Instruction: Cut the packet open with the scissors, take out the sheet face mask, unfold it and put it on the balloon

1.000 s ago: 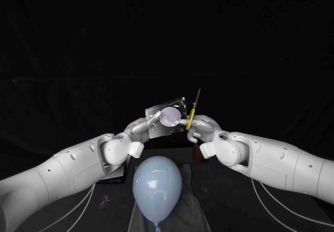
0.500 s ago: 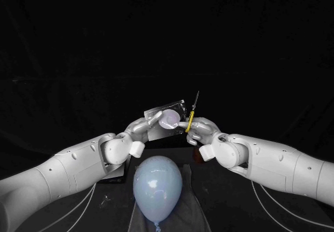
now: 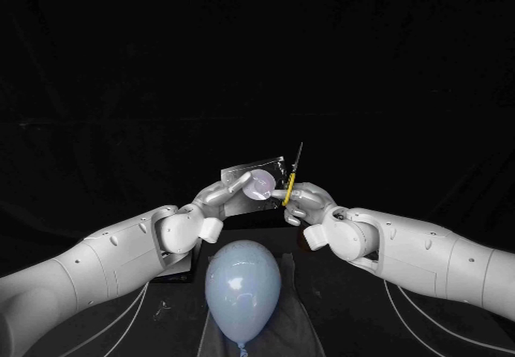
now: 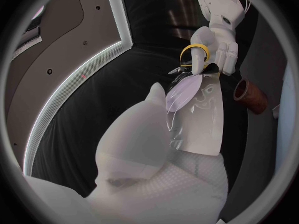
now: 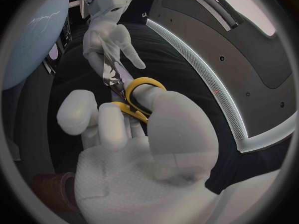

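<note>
Left hand: the left hand (image 3: 220, 199) was raised above the table, its fingers closed on the lower left part of the packet, holding it up with its flat face toward the head camera.
Balloon: the pale blue balloon (image 3: 243, 286) lay below the two hands and between the arms, bare, with no mask on it.
Packet: the packet (image 3: 255, 181) was off the table in the left hand's grip and looked whole; whether its right edge was nicked could not be told.
Scissors: the scissors (image 3: 293, 172), with yellow handles, stood blades up just beside the packet's right edge.
Right hand: the right hand (image 3: 306, 202) had its fingers through the handle loops and curled round them.
Done: both tools picked up and brought together.
Left: judged nearly all of it, namely the cut, the mask out, unfolding, laying it on the balloon.
Writing: a pale round patch and a line-drawn face showed on the packet; no words were readable.
</note>
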`<state>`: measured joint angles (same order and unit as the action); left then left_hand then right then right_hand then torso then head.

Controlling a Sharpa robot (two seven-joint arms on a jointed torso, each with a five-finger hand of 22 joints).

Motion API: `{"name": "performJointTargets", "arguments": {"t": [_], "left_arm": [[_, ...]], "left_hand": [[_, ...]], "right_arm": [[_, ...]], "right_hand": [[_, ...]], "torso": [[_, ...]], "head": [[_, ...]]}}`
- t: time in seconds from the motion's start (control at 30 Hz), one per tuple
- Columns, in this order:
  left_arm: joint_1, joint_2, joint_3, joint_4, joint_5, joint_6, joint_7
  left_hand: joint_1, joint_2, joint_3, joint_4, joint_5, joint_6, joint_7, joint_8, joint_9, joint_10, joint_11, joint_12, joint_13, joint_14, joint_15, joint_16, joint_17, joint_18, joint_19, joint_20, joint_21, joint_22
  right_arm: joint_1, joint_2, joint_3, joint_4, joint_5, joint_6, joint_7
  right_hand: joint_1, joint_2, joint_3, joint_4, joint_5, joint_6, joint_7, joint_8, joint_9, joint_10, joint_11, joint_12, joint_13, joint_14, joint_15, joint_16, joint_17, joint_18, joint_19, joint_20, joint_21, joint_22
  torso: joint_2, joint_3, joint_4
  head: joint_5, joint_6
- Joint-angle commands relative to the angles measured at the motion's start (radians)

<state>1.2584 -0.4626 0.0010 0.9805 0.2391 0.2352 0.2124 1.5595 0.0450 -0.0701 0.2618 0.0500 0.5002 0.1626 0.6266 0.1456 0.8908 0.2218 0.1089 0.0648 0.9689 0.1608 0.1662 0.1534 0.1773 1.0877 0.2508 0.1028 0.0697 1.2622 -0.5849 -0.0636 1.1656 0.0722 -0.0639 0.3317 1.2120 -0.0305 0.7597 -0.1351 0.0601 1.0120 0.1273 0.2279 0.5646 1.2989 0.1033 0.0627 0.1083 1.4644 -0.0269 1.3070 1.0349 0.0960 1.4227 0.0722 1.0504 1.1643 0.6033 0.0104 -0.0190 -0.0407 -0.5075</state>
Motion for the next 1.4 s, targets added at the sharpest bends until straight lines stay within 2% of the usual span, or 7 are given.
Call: {"name": "performJointTargets", "arguments": {"t": [0.03,0.33,0.53,0.7,0.83,0.93,1.4], "left_arm": [[0.002,0.003,0.001,0.007,0.021,0.065,0.01],[0.002,0.004,0.001,0.005,0.011,0.046,0.019],[0.002,0.005,0.001,0.001,-0.037,0.0,0.022],[0.004,0.005,0.001,-0.006,-0.084,-0.052,0.015],[0.006,0.003,0.0,-0.014,-0.11,-0.087,0.009],[0.007,0.001,0.0,-0.018,-0.117,-0.101,0.007],[0.009,-0.007,0.0,-0.023,-0.137,-0.173,-0.007]], "left_hand": [[0.015,0.002,-0.002,-0.006,-0.002,-0.001,0.124,-0.006,-0.003,0.012,-0.001,-0.009,0.0,0.017,-0.001,-0.001,0.001,0.01,0.022,-0.004,0.007,-0.001],[0.018,0.0,-0.015,0.001,-0.002,0.038,0.113,0.004,-0.003,0.055,-0.01,-0.01,0.003,0.026,-0.005,-0.008,0.0,0.008,0.011,-0.004,-0.02,-0.007],[0.15,0.035,0.066,-0.036,0.0,0.181,0.071,-0.016,-0.019,0.126,-0.046,-0.01,0.001,0.077,-0.037,0.006,0.009,0.01,0.036,-0.035,-0.022,-0.003],[0.245,-0.014,0.221,-0.031,-0.001,0.326,0.041,-0.066,-0.042,0.218,-0.076,-0.024,-0.002,0.138,-0.067,0.015,0.019,0.008,0.064,-0.067,-0.02,-0.003],[0.197,-0.109,0.392,-0.008,-0.004,0.391,0.032,-0.116,-0.053,0.253,-0.083,-0.046,-0.002,0.161,-0.072,0.004,0.03,0.006,0.082,-0.072,-0.021,-0.002],[0.164,-0.129,0.435,-0.01,0.0,0.399,0.034,-0.129,-0.053,0.251,-0.08,-0.046,-0.002,0.163,-0.069,-0.001,0.035,0.006,0.083,-0.07,-0.023,-0.002],[0.081,-0.123,0.583,-0.086,-0.001,0.433,0.022,-0.137,-0.033,0.295,-0.095,-0.041,0.0,0.204,-0.085,0.005,0.062,0.008,0.123,-0.085,-0.007,0.002]], "right_arm": [[0.001,0.005,0.001,0.001,-0.013,0.018,0.003],[0.001,0.009,0.001,-0.001,-0.022,0.018,0.002],[0.001,0.008,0.001,-0.001,-0.024,0.018,0.001],[0.001,0.005,0.001,0.002,-0.024,0.019,0.002],[0.001,0.001,0.001,0.004,-0.025,0.019,0.002],[0.001,-0.003,0.001,0.005,-0.025,0.018,0.002],[0.001,-0.015,0.001,0.008,-0.032,0.018,0.001]], "right_hand": [[0.0,0.015,0.005,-0.002,-0.005,0.004,-0.002,0.004,0.0,0.096,-0.058,0.007,0.001,0.007,-0.008,0.002,0.0,0.01,0.001,-0.006,0.003,0.0],[0.0,0.015,0.005,-0.002,-0.005,0.004,-0.002,0.004,0.0,0.096,-0.058,0.007,0.001,0.007,-0.008,0.002,0.0,0.01,0.001,-0.006,0.003,0.0],[0.0,0.015,0.005,-0.002,-0.005,0.004,-0.002,0.004,0.0,0.096,-0.058,0.007,0.001,0.007,-0.008,0.002,0.0,0.01,0.001,-0.006,0.003,0.0],[0.0,0.015,0.005,-0.002,-0.005,0.004,-0.002,0.004,0.0,0.096,-0.058,0.007,0.001,0.007,-0.008,0.002,0.0,0.01,0.001,-0.006,0.003,0.0],[0.0,0.015,0.005,-0.002,-0.005,0.004,-0.002,0.004,0.0,0.096,-0.058,0.007,0.001,0.007,-0.008,0.002,0.0,0.01,0.001,-0.006,0.003,0.0],[0.0,0.015,0.005,-0.002,-0.005,0.004,-0.002,0.004,0.0,0.096,-0.058,0.007,0.001,0.007,-0.008,0.002,0.0,0.01,0.001,-0.006,0.003,0.0],[-0.001,0.016,0.006,-0.004,-0.006,0.004,-0.003,0.005,0.001,0.098,-0.059,0.007,0.002,0.007,-0.008,0.001,-0.002,0.01,0.001,-0.006,0.003,0.001]], "torso": [[0.0,-0.0004,-0.0001],[-0.001,-0.0001,-0.0005],[-0.001,0.0004,-0.0009],[-0.001,0.0005,-0.0008],[0.0,0.0006,-0.0012],[0.0,0.0007,-0.0014],[-0.001,0.0004,-0.0005]], "head": [[0.0,0.001],[0.001,-0.001],[0.001,-0.003],[0.001,-0.002],[-0.001,-0.001],[-0.001,-0.002],[-0.002,-0.003]]}}
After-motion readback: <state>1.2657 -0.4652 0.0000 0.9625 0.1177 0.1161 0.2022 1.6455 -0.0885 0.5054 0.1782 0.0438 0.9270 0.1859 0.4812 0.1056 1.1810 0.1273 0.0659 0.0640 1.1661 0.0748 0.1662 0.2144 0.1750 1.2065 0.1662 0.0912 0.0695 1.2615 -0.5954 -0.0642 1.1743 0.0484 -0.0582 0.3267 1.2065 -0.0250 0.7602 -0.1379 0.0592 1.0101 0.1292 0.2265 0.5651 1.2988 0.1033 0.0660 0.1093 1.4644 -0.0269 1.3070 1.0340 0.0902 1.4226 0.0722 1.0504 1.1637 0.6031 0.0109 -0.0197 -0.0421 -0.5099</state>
